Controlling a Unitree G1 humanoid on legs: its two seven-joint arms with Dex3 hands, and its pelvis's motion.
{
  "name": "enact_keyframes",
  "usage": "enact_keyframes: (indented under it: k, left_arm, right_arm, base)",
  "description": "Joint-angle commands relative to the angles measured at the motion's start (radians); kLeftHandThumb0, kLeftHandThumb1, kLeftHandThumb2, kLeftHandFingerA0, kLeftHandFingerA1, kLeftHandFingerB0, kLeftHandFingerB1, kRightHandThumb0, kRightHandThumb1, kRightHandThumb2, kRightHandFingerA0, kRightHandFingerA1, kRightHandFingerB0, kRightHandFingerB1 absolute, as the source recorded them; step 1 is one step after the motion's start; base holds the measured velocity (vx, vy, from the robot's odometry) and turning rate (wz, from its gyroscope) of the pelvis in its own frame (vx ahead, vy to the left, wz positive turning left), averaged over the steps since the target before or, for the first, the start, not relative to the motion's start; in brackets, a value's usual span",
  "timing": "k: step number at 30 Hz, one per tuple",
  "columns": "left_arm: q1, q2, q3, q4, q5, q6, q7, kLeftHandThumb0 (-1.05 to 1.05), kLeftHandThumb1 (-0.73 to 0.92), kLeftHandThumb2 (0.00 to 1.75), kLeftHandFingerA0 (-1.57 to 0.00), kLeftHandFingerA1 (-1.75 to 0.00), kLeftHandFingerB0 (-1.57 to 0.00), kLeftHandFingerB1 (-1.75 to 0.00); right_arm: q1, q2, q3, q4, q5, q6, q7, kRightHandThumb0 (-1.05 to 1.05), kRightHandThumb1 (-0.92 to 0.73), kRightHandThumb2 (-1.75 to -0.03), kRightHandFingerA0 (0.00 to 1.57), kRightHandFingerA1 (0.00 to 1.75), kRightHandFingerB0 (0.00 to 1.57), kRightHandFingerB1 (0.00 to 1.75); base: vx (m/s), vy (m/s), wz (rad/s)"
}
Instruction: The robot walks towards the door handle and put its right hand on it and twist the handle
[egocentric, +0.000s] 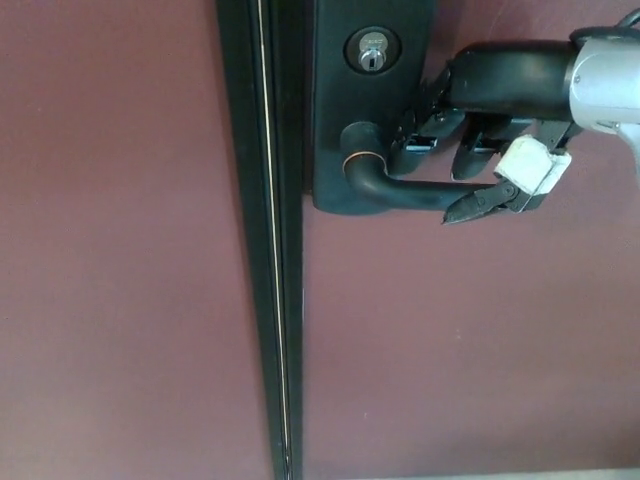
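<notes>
A dark lever door handle (400, 192) juts rightward from a black lock plate (335, 110) on the maroon door. A round keyhole cylinder (369, 51) sits above it on the plate. My right hand (470, 140) comes in from the upper right and is open around the lever: two black fingers (420, 135) hang down to just above it, and the thumb, with a white block on it, hooks under the lever's free end. The handle lies roughly level. My left hand does not show.
A black door frame strip (262, 240) with a thin bright seam runs top to bottom left of the plate. Maroon door panels (470, 350) fill both sides. A pale sliver of floor shows at the bottom right edge.
</notes>
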Motion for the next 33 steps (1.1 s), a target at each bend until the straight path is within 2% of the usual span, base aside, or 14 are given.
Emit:
enact_keyframes:
  k: [1, 20, 21, 24, 25, 26, 28, 33]
  left_arm:
    - [0.006, 0.002, -0.004, 0.003, 0.014, -0.002, -0.005, -0.33, 0.58, 0.58, -0.73, -0.53, -0.67, -0.67]
    - [0.015, -0.001, -0.004, 0.0, 0.014, -0.006, -0.005, -0.33, 0.58, 0.58, -0.73, -0.54, -0.67, -0.67]
    - [0.015, 0.001, -0.01, -0.001, 0.02, -0.007, -0.003, -0.33, 0.58, 0.58, -0.73, -0.54, -0.67, -0.67]
    - [0.016, 0.0, -0.005, -0.001, 0.011, -0.004, -0.012, -0.33, 0.58, 0.58, -0.73, -0.54, -0.67, -0.67]
    - [0.016, 0.0, -0.004, 0.0, 0.01, -0.003, -0.012, -0.33, 0.58, 0.58, -0.73, -0.54, -0.67, -0.67]
    - [0.014, -0.001, -0.006, 0.001, 0.013, -0.002, -0.01, -0.33, 0.58, 0.58, -0.73, -0.54, -0.67, -0.67]
    - [0.013, 0.0, -0.01, 0.002, 0.017, -0.001, -0.01, -0.33, 0.58, 0.58, -0.73, -0.54, -0.67, -0.67]
    - [0.024, 0.001, -0.009, 0.001, 0.013, -0.01, -0.015, -0.32, 0.57, 0.57, -0.73, -0.54, -0.68, -0.67]
  right_arm:
    - [0.027, 0.012, 0.008, 0.03, -0.052, 0.003, 0.021, -0.53, -0.45, -0.75, 0.59, 0.57, 0.36, 0.45]
    - [0.083, 0.069, 0.033, 0.079, -0.127, 0.015, 0.051, -0.49, -0.45, -0.73, 0.63, 0.58, 0.41, 0.46]
    - [0.093, 0.065, 0.028, 0.082, -0.126, -0.009, 0.046, -0.36, -0.52, -0.55, 0.72, 0.5, 0.5, 0.38]
    - [0.126, 0.059, 0.006, 0.076, -0.126, -0.063, 0.026, -0.26, -0.53, -0.56, 0.77, 0.52, 0.68, 0.44]
    - [0.132, 0.059, -0.001, 0.076, -0.126, -0.074, 0.021, -0.26, -0.53, -0.56, 0.77, 0.52, 0.68, 0.44]
    - [0.154, 0.058, -0.018, 0.075, -0.123, -0.104, -0.001, -0.22, -0.53, -0.56, 0.82, 0.53, 0.78, 0.48]
    - [0.178, 0.066, -0.043, 0.079, -0.124, -0.136, -0.03, -0.2, -0.53, -0.56, 0.84, 0.53, 0.83, 0.51]
    - [0.21, 0.086, -0.073, 0.078, -0.139, -0.146, -0.065, -0.17, -0.53, -0.55, 0.87, 0.54, 0.8, 0.53]
  base:
    - [0.0, 0.0, 0.0]
    - [0.0, 0.0, 0.0]
    - [0.0, 0.0, 0.0]
    - [0.0, 0.0, 0.0]
    - [0.0, 0.0, 0.0]
    - [0.0, 0.0, 0.0]
    - [0.0, 0.0, 0.0]
    - [0.0, 0.0, 0.0]
